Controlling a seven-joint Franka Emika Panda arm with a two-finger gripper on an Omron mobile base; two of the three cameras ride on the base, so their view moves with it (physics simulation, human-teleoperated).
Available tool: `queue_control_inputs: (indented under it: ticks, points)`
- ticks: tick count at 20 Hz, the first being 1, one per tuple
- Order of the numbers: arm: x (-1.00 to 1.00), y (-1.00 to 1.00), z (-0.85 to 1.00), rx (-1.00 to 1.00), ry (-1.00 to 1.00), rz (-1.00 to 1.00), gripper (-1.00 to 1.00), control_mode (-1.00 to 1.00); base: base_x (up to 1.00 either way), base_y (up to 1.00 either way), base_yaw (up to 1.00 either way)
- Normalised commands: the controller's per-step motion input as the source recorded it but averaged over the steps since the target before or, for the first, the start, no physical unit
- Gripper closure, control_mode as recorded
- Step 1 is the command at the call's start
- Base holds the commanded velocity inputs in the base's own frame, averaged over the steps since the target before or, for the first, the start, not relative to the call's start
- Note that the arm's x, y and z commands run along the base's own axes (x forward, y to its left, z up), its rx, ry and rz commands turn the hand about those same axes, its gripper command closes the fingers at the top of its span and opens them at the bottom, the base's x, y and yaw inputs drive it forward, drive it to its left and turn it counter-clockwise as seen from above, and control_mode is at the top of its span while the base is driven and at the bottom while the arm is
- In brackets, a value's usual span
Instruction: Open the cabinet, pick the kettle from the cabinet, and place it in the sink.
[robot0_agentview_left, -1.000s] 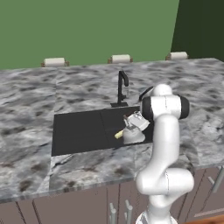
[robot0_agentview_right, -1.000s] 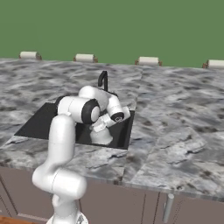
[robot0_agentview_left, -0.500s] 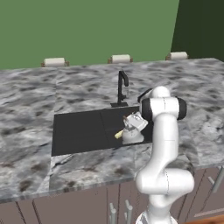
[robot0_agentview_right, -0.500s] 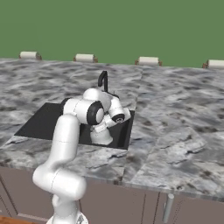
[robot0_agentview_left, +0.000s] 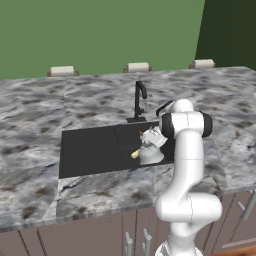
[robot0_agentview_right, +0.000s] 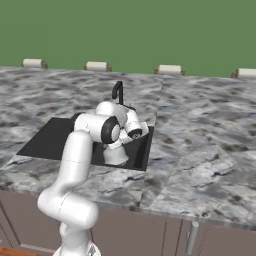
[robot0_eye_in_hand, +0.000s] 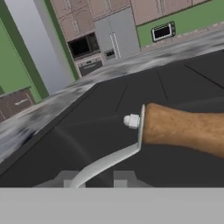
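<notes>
- While the kettle (robot0_agentview_left: 150, 154) sat in the right part of the black sink (robot0_agentview_left: 90, 150), the gripper (robot0_agentview_left: 148, 138) hung just over it.
- Whether its jaws gripped the wooden handle (robot0_eye_in_hand: 183, 129) or stood free could not be told.
- The tap (robot0_agentview_left: 139, 99) rose behind, on the marble counter (robot0_agentview_left: 45, 105).

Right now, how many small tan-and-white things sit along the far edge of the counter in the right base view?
4: far left, left of centre, right of centre, and far right, cut by the frame edge. More may lie beyond it.
</notes>
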Motion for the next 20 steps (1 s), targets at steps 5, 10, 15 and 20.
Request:
queue_control_inputs:
  ticks: [5, 10, 15, 20]
  points:
    - [-0.10, -0.17, -0.38, -0.04, -0.01, 0.00, -1.00, -1.00, 0.00, 0.00, 0.00]
    - [-0.14, -0.23, -0.28, -0.09, -0.02, -0.03, -1.00, -1.00, 0.00, 0.00, 0.00]
    - [-0.13, -0.26, -0.11, -0.06, -0.05, -0.06, -1.00, -1.00, 0.00, 0.00, 0.00]
    - [-0.16, -0.27, -0.01, -0.02, -0.18, -0.03, -1.00, -1.00, 0.00, 0.00, 0.00]
